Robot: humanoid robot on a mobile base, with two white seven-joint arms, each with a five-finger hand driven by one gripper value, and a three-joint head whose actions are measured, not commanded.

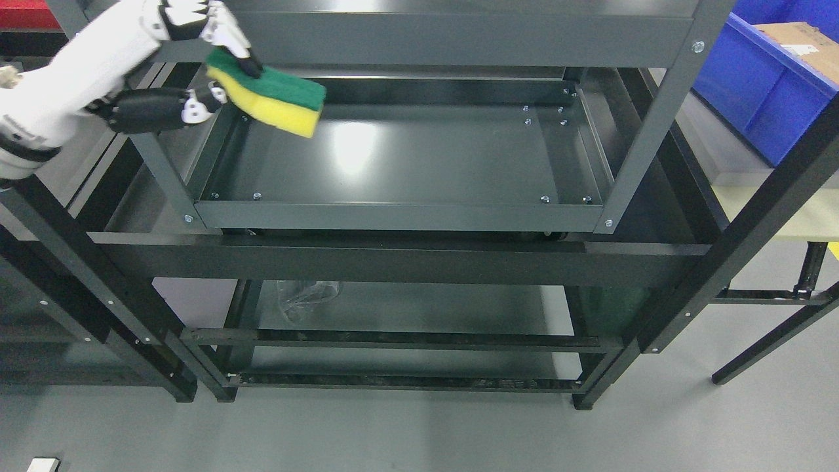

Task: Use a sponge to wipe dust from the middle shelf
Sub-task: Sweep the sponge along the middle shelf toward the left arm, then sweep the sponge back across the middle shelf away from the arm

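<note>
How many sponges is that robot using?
1. The sponge, yellow with a green top, is gripped in the left hand in front of the shelf's upper left part. None other shows, though the frame could hide some.

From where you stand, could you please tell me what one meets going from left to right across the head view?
Left hand → sponge held in it → bare shelf tray → blue bin → cardboard box inside the bin.
</note>
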